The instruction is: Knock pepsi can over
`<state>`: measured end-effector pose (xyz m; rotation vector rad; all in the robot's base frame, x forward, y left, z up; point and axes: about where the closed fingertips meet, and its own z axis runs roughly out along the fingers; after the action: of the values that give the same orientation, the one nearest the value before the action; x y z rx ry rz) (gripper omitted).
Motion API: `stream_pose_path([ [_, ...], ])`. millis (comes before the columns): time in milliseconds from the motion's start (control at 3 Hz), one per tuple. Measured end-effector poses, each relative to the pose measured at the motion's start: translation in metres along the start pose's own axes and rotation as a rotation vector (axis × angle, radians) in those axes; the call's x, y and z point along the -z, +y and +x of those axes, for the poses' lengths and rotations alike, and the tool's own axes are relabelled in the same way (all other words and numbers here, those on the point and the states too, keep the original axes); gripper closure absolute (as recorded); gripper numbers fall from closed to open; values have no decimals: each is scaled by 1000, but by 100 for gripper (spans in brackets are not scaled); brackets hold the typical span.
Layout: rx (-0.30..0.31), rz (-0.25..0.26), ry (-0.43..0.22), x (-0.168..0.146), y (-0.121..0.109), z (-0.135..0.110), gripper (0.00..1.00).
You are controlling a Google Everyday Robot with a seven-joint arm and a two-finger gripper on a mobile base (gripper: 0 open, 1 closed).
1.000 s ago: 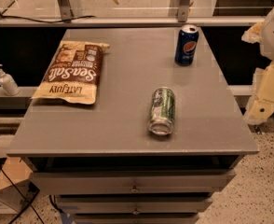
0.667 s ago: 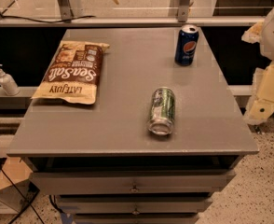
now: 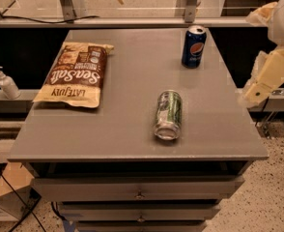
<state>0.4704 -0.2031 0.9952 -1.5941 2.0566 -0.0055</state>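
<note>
The pepsi can (image 3: 193,46) stands upright near the back right corner of the grey cabinet top (image 3: 127,115). It is dark blue with a round red-white-blue logo and a silver top. My gripper (image 3: 269,76) shows as cream-coloured parts at the right edge of the view, beyond the cabinet's right side. It hangs right of the can and nearer the front, and touches nothing.
A green and silver can (image 3: 168,114) lies on its side near the middle front. A brown sea-salt chip bag (image 3: 76,74) lies flat at the left. A pump bottle (image 3: 6,82) stands on a ledge to the left. Drawers sit below the front edge.
</note>
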Motion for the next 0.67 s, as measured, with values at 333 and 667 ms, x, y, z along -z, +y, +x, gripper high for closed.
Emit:
stream_pose_path([
  [333, -27, 27, -71, -17, -34, -6, 0],
  [667, -31, 27, -77, -20, -38, -5, 0],
])
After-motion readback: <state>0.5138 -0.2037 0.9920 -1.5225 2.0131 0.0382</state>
